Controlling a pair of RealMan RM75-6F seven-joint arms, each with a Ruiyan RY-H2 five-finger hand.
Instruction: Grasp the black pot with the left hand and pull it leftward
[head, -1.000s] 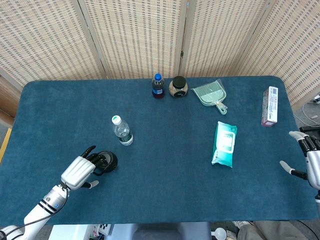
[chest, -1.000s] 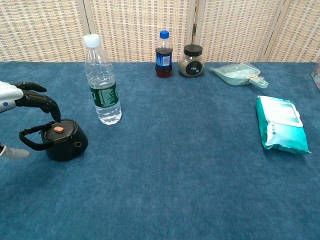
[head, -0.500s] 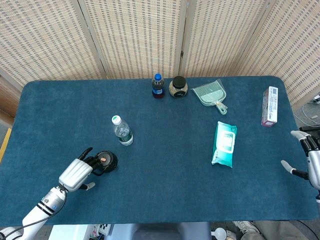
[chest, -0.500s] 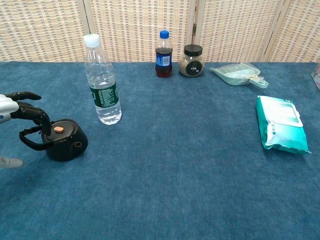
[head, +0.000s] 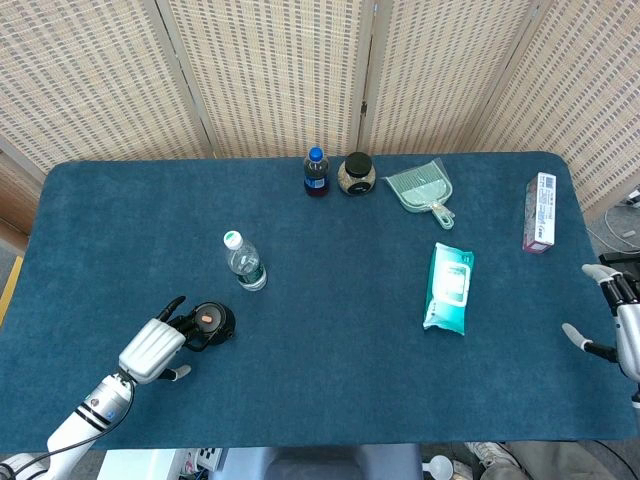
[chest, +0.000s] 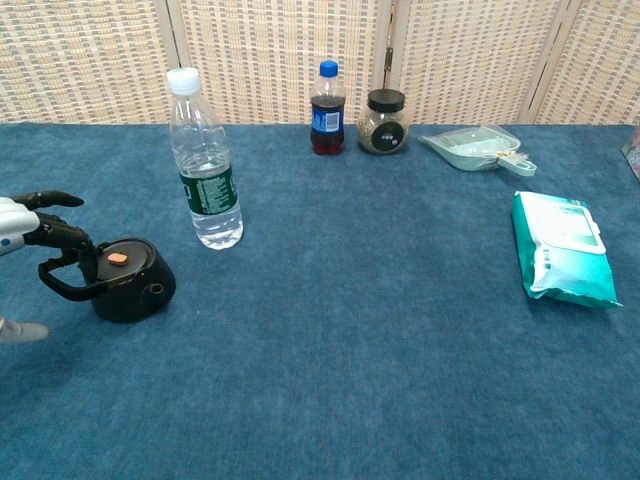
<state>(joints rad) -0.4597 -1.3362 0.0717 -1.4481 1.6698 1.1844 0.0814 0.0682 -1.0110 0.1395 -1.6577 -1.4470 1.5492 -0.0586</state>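
The black pot (head: 212, 321) (chest: 130, 283), with an orange knob on its lid, stands near the table's front left, its loop handle (chest: 62, 285) pointing left. My left hand (head: 152, 350) (chest: 30, 235) is just left of it. The dark fingertips (chest: 70, 240) curl down at the handle's top, while the thumb lies apart lower down. No closed grip on the handle shows. My right hand (head: 620, 325) hangs off the table's right edge with fingers spread and nothing in it.
A clear water bottle (head: 243, 261) (chest: 205, 160) stands just behind and right of the pot. At the back are a cola bottle (head: 316, 173), a jar (head: 356, 174) and a green dustpan (head: 420, 189). A wipes pack (head: 449, 288) and a box (head: 540, 212) lie to the right.
My left hand has slid leftward, its fingertips going from over the pot's lid to the handle. The pot has stayed in place. The right hand has barely moved.
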